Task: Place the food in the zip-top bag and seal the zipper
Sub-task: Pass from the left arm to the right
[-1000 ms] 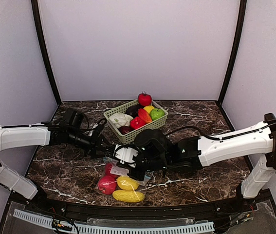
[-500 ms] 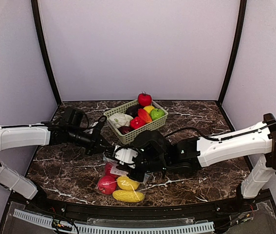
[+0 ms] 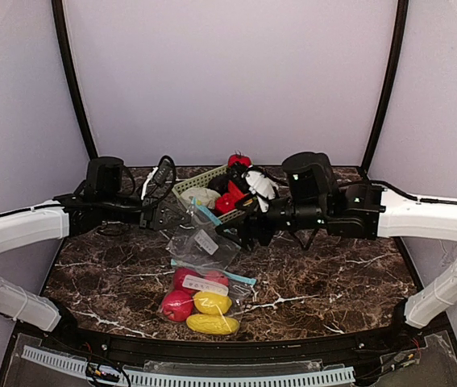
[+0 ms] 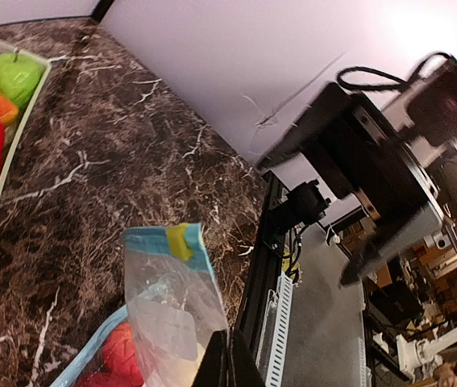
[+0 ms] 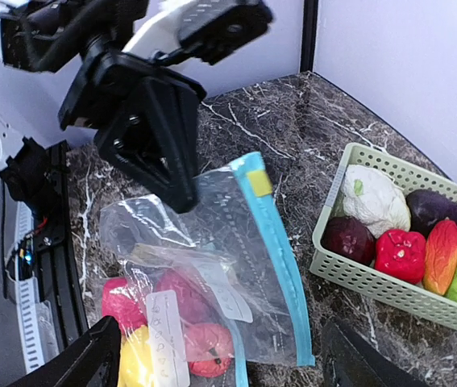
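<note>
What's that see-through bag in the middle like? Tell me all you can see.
The zip-top bag is clear crinkly plastic with a blue zipper strip, a yellow slider and a white label. It's empty, unlike the other bag that lies on the marble table, holding red and yellow toy food. The left gripper pinches one upper edge, holding it up; the mouth looks unsealed.

A robotics lab test booth: plain pale lilac wall panels (image 3: 228, 81) and black corner posts (image 3: 75, 89) enclose a dark marble-patterned tabletop (image 3: 333, 274). 2 white-and-black robot arms (image 3: 429, 218) reach over it, with cluttered equipment racks (image 4: 434, 266) beyond.
</note>
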Tool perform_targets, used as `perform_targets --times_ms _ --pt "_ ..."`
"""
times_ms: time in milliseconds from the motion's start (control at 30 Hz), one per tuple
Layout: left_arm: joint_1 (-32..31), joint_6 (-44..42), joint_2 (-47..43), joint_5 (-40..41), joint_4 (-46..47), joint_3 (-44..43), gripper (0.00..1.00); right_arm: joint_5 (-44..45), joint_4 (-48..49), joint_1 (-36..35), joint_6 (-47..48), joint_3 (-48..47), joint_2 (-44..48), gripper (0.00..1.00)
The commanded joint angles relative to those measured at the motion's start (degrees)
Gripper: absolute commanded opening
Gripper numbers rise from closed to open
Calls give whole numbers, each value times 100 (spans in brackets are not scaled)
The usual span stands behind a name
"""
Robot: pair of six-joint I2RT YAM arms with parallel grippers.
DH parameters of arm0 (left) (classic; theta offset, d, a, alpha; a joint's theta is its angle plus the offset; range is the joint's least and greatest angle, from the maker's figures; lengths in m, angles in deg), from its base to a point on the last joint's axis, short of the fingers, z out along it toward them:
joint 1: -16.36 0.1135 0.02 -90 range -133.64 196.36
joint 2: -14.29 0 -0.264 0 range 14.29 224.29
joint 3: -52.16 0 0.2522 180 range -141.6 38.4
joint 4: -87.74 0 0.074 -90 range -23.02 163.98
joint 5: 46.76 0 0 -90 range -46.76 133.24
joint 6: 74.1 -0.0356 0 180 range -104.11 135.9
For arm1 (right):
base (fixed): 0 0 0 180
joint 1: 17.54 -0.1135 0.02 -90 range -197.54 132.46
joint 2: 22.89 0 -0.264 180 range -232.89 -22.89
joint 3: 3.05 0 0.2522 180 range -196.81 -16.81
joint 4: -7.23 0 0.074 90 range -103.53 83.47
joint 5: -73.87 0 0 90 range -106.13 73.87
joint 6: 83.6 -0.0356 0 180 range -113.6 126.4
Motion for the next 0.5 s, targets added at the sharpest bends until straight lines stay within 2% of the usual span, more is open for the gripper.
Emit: perform_targets --times_ms 0,267,467 --pt "-50 -1049 -110 -821 279 -308 1 -1371 -302 605 -580 -291 30 81" --pt "-157 -1751 178 -1554 -280 -897 1 -3460 -313 1151 -561 -889 -474 60" --pt "-350 -2040 367 -1779 -778 -985 1 -3750 -376 1254 -458 -1175 -709 56"
